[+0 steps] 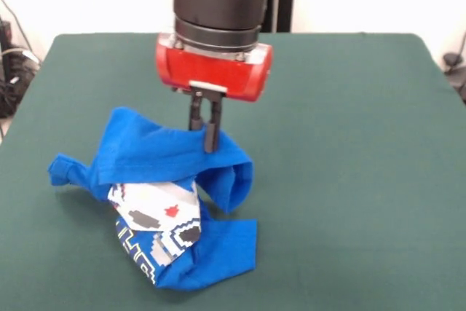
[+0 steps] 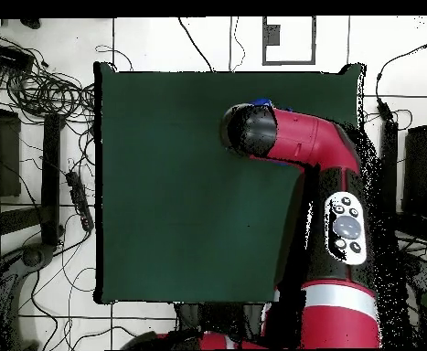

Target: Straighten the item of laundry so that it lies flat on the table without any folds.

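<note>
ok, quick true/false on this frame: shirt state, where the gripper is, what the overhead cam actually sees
1. The T-shirt lies flat with no folds. False: it is bunched and folded over itself, the print partly hidden.
2. The gripper is shut on an upper fold of the shirt. True: in the front view its fingers close on the blue cloth and the fold is lifted.
3. The overhead view shows the whole shirt. False: the arm covers nearly all of it; only a blue sliver shows by the arm's end.
4. The shirt sits near one edge of the table, not in its middle. True.
5. A second garment lies on the table. False: only the one shirt.
</note>
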Controlling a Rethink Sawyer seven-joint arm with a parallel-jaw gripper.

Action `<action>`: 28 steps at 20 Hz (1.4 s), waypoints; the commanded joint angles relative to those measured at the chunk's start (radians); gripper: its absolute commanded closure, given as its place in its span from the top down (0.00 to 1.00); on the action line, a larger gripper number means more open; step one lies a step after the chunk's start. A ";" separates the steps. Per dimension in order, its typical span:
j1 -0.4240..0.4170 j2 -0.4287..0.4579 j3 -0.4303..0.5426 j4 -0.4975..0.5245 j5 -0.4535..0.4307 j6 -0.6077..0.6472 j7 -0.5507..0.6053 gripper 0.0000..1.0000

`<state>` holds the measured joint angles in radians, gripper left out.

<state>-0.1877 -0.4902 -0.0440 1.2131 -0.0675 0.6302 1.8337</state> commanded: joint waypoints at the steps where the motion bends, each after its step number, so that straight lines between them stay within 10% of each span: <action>1: 0.129 0.042 -0.026 0.176 0.115 -0.027 0.440 0.00; 16: 0.363 0.060 -0.187 0.213 0.312 0.065 0.835 0.00; 28: 0.360 0.099 -0.186 0.192 0.301 -0.013 0.852 0.00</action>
<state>0.1680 -0.4805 -0.2470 1.2830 0.1936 0.6285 2.4373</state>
